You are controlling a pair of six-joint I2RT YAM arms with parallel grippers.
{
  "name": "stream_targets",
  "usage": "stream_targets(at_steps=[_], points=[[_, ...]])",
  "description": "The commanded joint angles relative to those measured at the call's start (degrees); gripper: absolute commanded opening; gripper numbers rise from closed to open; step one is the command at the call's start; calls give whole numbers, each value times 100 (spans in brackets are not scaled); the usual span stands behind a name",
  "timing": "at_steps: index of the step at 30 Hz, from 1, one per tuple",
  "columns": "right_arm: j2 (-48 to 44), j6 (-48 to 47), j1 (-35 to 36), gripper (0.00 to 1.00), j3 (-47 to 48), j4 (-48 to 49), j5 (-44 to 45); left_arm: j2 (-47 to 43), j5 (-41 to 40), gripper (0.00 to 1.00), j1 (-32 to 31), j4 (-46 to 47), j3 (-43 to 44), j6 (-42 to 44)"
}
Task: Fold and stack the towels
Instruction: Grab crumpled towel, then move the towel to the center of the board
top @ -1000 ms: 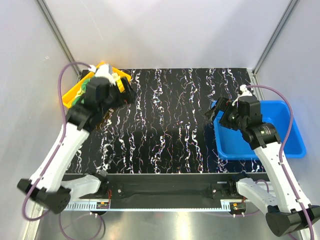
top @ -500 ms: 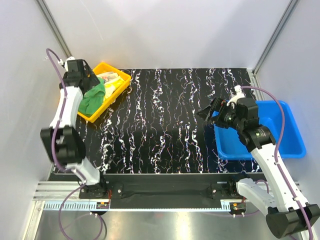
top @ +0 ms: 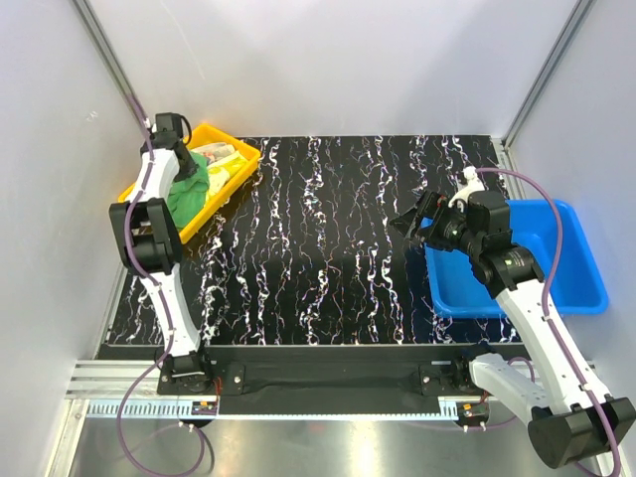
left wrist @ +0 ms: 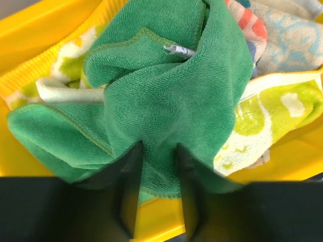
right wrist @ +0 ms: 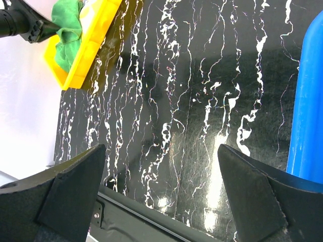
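Note:
Three towels lie bunched in the yellow tray point(top: 214, 214) at the table's far left. The green towel point(left wrist: 166, 91) is on top, over the yellow patterned towel point(left wrist: 267, 116) and the white and teal towel with red-orange print point(left wrist: 282, 35). My left gripper point(left wrist: 157, 166) reaches into the tray from the left and is shut on a gathered fold of the green towel point(top: 189, 194). My right gripper point(top: 412, 227) hovers open above the right half of the table, its jaws wide with only the black marbled tabletop point(right wrist: 166, 101) between them.
A blue bin point(top: 556, 278) stands at the right edge of the table, just beside the right arm. The tray point(right wrist: 91, 45) with the green towel point(right wrist: 65, 30) shows far off in the right wrist view. The table's near edge runs by the arm bases.
The left arm has swung back over the tray's left side, and its gripper has closed from wide open onto the green towel. The right gripper has drifted slightly left and stayed open.

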Motion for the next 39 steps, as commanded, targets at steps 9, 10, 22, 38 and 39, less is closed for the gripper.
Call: stream_targets(at_steps=[9, 10, 22, 38, 39], points=[[-17, -83, 31, 100, 611, -106, 192, -1760, 1573, 0, -207, 195, 1130, 300], [-35, -92, 31, 100, 673, -193, 236, -2092, 1750, 0, -251, 204, 1210, 256], [-342, -66, 31, 100, 1060, -791, 395, -4959, 3351, 0, -2500, 799, -1528, -411], [1685, -505, 40, 71, 1420, -774, 571, -6579, 2124, 53, -3785, 1575, -6921, -1802], [2184, -523, 57, 63, 1517, -679, 545, -6395, 1965, 62, -3785, 1540, -6780, -1731]])
